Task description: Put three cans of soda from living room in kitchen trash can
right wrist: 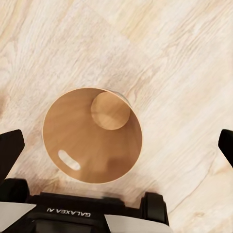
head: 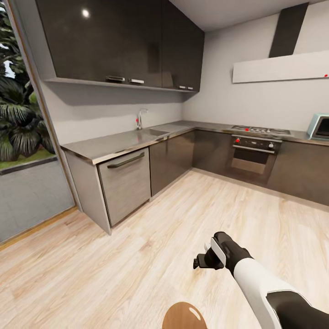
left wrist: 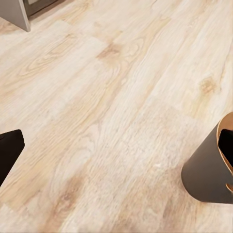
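Observation:
I am in the kitchen. The tash can [head: 183, 318], a small round bucket, stands on the wood floor just in front of me. My right gripper [head: 204, 262] hangs above and just beyond it. In the right wrist view I look straight down into the tash can [right wrist: 92, 141]; its tan inside holds nothing, and an oval handle hole shows near the rim. The right gripper [right wrist: 116, 148] is open, fingers wide apart. In the left wrist view the left gripper [left wrist: 116, 150] is open over bare floor, with the dark grey tash can [left wrist: 206, 174] at one side. The can of soda are out of view.
An L-shaped grey countertop [head: 114, 144] with a sink and tap [head: 140, 119] runs along the walls. Below it sit a dishwasher [head: 125, 183] and a built-in oven [head: 253, 153]. Dark upper cabinets [head: 119, 41] hang above. A glass door [head: 23, 137] is at the left.

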You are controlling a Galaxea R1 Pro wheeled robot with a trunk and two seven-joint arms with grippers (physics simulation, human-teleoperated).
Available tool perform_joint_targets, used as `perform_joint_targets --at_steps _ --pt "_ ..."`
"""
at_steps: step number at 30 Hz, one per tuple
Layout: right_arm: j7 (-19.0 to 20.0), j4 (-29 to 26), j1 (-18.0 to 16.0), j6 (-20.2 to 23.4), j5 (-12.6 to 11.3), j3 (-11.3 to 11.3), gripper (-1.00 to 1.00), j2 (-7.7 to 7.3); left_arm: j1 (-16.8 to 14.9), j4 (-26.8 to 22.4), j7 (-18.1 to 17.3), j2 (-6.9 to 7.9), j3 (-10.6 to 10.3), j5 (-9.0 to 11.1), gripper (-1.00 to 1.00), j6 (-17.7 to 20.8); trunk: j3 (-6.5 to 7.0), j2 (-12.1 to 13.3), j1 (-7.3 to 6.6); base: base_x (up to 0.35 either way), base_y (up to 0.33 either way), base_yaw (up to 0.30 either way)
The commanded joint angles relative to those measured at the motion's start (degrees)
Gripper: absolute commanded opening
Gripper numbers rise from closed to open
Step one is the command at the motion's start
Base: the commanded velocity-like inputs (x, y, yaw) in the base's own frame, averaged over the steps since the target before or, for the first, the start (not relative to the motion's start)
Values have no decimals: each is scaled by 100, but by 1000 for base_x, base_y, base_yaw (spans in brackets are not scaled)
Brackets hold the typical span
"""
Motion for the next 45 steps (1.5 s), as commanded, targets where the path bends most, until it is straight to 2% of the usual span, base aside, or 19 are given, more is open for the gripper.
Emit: perform_joint_targets --at_steps 1,12,17,23,45 --pt "3 0 0 -3 -1 2 100 0 0 0 0 0 0 0 100 0 -18 -42 23 0 0 0" --pt "8 -7 0 -24 6 16 100 8 0 0 0 0 0 0 100 0 -216 -483 264 0 0 0" --pt "21 3 5 -219 -1 175 100 8 0 0 0 0 0 0 100 0 -321 -683 374 0 0 0" --pt "23 15 8 -296 -2 256 100 3 0 0 0 0 0 0 100 0 -474 -924 506 0 0 0" --pt "22 25 8 -312 -2 266 100 0 0 0 0 0 0 0 100 0 -1068 -1806 989 0 0 0"
